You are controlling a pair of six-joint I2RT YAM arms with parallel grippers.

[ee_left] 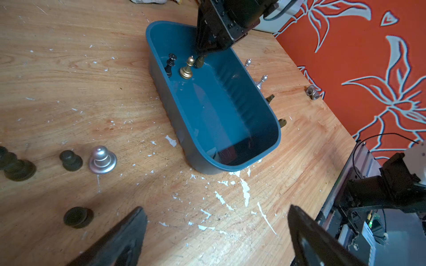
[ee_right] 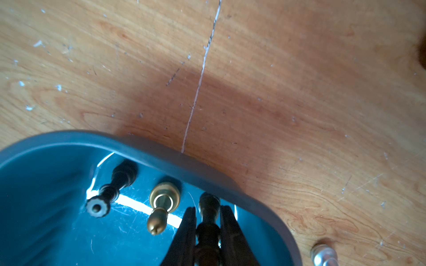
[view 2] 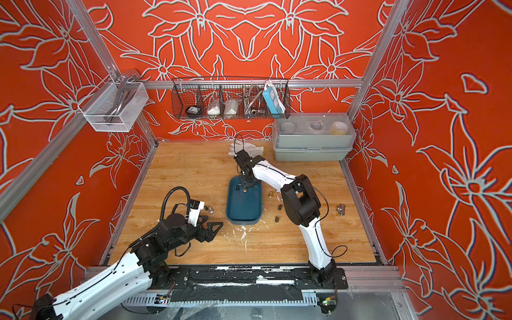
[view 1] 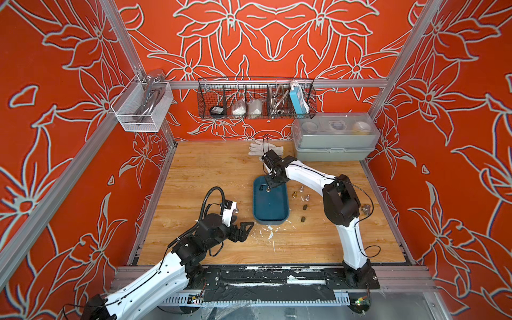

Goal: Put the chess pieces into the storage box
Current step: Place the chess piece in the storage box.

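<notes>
1. The right gripper (ee_right: 208, 209) is pinching a dark olive chess piece (ee_right: 208, 200) inside the far end of the storage box (ee_right: 161, 159).
2. A gold pawn (ee_right: 162, 207) and a black piece (ee_right: 113, 188) are sitting beside it.
3. The left gripper (ee_left: 216, 230) is hovering with jaws spread; loose pieces (view 1: 304, 207) are resting on the table (view 1: 207, 171).

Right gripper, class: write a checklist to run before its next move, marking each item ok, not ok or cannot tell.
1. Right gripper shut on dark piece: ok.
2. Piece within box walls: ok.
3. Piece base on box floor: cannot tell.
4. Apart from gold piece: ok, though close.
5. Left gripper open, away from box: ok.
6. All pieces boxed: not ok; loose pieces on table.
</notes>
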